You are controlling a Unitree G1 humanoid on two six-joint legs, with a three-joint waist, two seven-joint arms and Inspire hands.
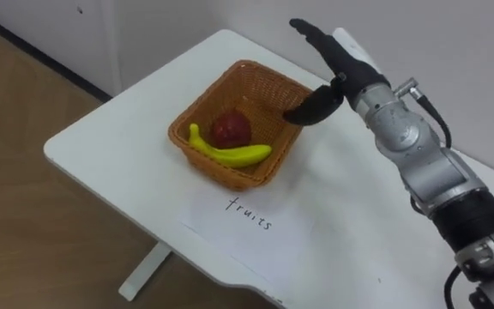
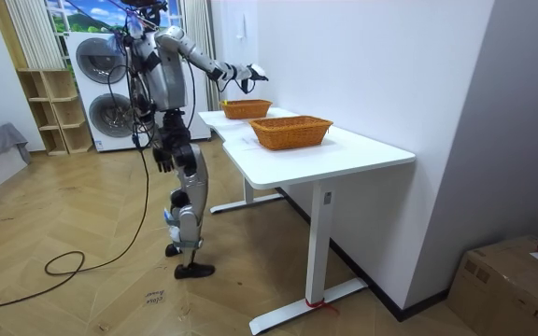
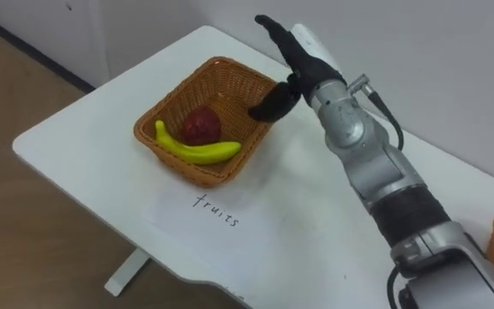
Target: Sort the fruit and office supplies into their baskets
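Left eye view: white counter [image 1: 118, 129] seen from above, wall running along its 12 o'clock edge.
Fruit basket [image 1: 260, 93]: brown wicker, roughly square, sits toward the counter's far end, one corner pointing to 12 o'clock.
Red fruit [image 1: 231, 130]: round, dark red, lies inside the fruit basket near its middle.
Banana [image 1: 230, 155]: yellow, inside the same basket, at 6 o'clock of the red fruit and touching it; curves along the near wall.
Paper sheet [image 1: 256, 230]: white w/ a handwritten word, flat on the counter at 5 o'clock of the fruit basket, just beside it.
R hand [image 1: 341, 60]: arm comes in from 4 o'clock. Hand is above the basket's 2 o'clock corner, fingers stretched out straight toward 11 o'clock, thumb spread toward 8 o'clock over the rim. Released, nothing in it. Contact w/ rim: can't tell.
Second basket [image 2: 290, 132]: room view, same wicker type, on the same counter, well apart from the fruit basket and nearer the camera. Contents not visible.
L hand [image 2: 163, 157]: room view, hangs by the hip. State: can't tell.
Stance: room view, robot upright on the floor at the counter's long edge, R arm reaching out over the far basket.
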